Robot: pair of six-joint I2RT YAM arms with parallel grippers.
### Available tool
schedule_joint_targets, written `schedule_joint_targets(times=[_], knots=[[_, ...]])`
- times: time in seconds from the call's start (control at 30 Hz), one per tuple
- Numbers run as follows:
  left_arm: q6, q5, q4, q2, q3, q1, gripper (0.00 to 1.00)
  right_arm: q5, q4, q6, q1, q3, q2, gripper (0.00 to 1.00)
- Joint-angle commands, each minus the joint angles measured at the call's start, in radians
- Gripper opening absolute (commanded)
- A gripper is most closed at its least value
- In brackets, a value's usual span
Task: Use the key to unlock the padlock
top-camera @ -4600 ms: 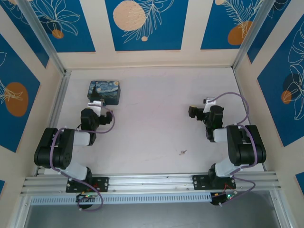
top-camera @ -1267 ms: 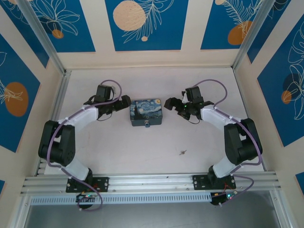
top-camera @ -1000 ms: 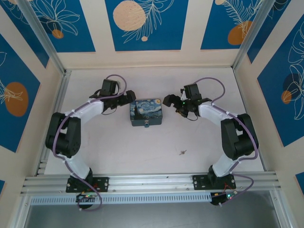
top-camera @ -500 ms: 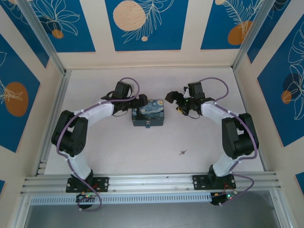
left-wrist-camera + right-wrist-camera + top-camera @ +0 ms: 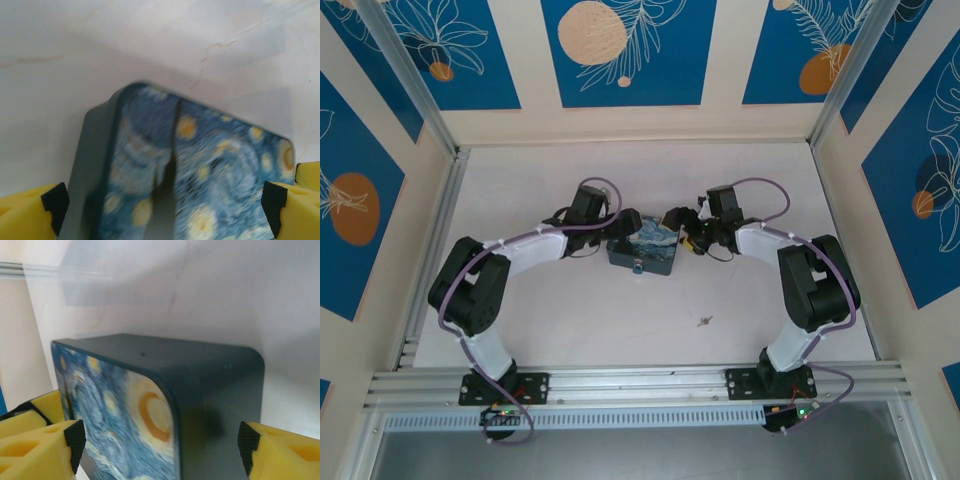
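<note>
The padlock [image 5: 637,266] is seen on the near face of the box [image 5: 648,243], mid-counter. The key [image 5: 704,321] lies well apart toward the near edge, nearer the right arm. The left fingers [image 5: 27,212] are spread wide about the box. Whether the right fingers [image 5: 35,440] press it cannot be told. Since the earlier frame the box has been skewed.

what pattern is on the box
The box has a swirly blue and yellow starry print; clearest in left wrist view.
</note>
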Motion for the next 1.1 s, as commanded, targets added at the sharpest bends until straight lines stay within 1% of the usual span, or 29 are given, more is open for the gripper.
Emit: schedule_joint_targets(times=[0.0,0.2,0.57,0.63,0.67,0.73,0.8,0.83,0.9,0.97,1.07], knots=[[-0.069,-0.031,0.08,-0.068,-0.066,-0.019,1.0,-0.031,0.051,0.04,0.011,-0.021,-0.028,0.79],[-0.102,-0.058,0.135,-0.139,-0.157,-0.054,1.0,-0.043,0.059,0.061,0.015,0.021,0.002,0.78],[-0.132,-0.07,0.153,-0.183,-0.206,-0.072,1.0,-0.039,0.039,0.068,0.019,0.091,0.054,0.78],[-0.134,-0.081,0.152,-0.187,-0.214,-0.071,1.0,-0.037,0.032,0.066,0.019,0.096,0.053,0.79],[-0.133,-0.095,0.143,-0.191,-0.214,-0.071,1.0,-0.026,0.026,0.065,0.019,0.095,0.047,0.81],[-0.121,-0.129,0.119,-0.202,-0.213,-0.07,1.0,0.008,0.007,0.064,0.013,0.079,0.019,0.87],[-0.1,-0.177,0.083,-0.226,-0.208,-0.068,1.0,0.099,-0.021,0.071,0.006,0.026,-0.057,0.93],[-0.09,-0.197,0.067,-0.241,-0.208,-0.065,1.0,0.14,-0.035,0.067,0.003,0.001,-0.097,0.95],[-0.064,-0.255,0.029,-0.291,-0.213,-0.06,1.0,0.221,-0.124,0.051,-0.002,-0.033,-0.194,0.96],[-0.045,-0.303,-0.01,-0.343,-0.22,-0.052,1.0,0.264,-0.234,0.023,-0.003,-0.049,-0.269,0.95],[-0.022,-0.345,-0.064,-0.423,-0.235,-0.046,1.0,0.324,-0.434,-0.018,0.013,-0.055,-0.352,0.93]])
